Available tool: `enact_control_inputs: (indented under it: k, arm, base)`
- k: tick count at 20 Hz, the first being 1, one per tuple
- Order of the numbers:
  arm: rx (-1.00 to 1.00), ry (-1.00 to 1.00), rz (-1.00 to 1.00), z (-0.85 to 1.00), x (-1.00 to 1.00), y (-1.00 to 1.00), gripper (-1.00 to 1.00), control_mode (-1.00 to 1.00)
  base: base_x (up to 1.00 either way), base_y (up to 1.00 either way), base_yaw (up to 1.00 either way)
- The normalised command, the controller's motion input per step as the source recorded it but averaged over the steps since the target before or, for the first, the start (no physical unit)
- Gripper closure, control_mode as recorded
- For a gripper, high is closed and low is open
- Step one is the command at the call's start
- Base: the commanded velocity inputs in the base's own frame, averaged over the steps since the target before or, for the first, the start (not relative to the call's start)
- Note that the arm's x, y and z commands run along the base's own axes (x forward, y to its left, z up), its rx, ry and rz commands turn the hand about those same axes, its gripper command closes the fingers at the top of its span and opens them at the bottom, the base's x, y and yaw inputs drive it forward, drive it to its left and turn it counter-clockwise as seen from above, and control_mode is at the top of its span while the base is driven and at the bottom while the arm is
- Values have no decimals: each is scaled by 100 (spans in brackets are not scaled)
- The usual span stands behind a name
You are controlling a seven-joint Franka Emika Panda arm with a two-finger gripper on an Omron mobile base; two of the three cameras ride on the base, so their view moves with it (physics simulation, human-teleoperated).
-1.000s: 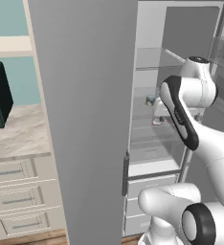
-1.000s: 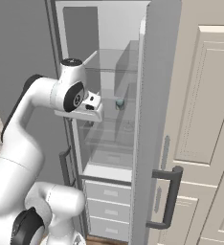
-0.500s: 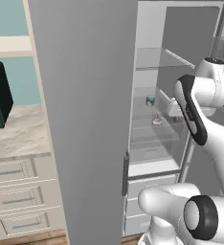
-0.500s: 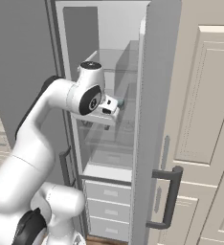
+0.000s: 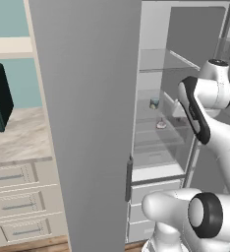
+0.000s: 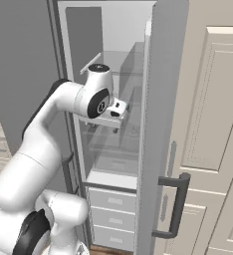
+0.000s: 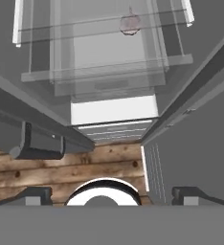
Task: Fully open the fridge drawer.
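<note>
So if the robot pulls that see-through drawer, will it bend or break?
The fridge drawer looks like stiff clear plastic, so it would probably slide out straight without bending. Nothing seems to lie in it, so it is likely light. Its walls look thin, so a hard yank might crack them.

fridge drawer (image 7: 109,79): clear, faintly grey see-through plastic, ahead of the claw
claw (image 7: 111,194): two dark fingertips
white drawer fronts (image 7: 115,110): opaque white, with pale grey lines just below, between the clear bin and the claw
floor (image 7: 85,167): brown wood planks with darker knots and seams, directly beyond the claw
fridge door (image 5: 87,113): plain mid grey, with a dark grey handle
fridge interior (image 6: 123,45): pale grey-white walls
cabinet drawers (image 5: 18,202): beige with grey bar handles
tabletop (image 5: 18,138): mottled light beige stone
wall (image 5: 14,19): teal
small item (image 7: 129,22): pinkish, blurred, seen through the shelves
</note>
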Motion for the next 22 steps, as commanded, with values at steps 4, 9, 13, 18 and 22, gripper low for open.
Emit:
enact_control_inputs:
  k: [4,9,13,18,22]
  arm:
    - [0,0,-3,0,61,0,-100,-100]
    - [0,0,-1,0,56,0,-100,-100]
    - [-2,0,0,-1,54,0,-100,-100]
    - [-7,0,0,-13,55,0,-100,-100]
    - [-8,0,0,-27,48,0,-100,-100]
  base:
    - [0,0,0]
    - [0,0,0]
    - [0,0,0]
    - [0,0,0]
    - [0,0,0]
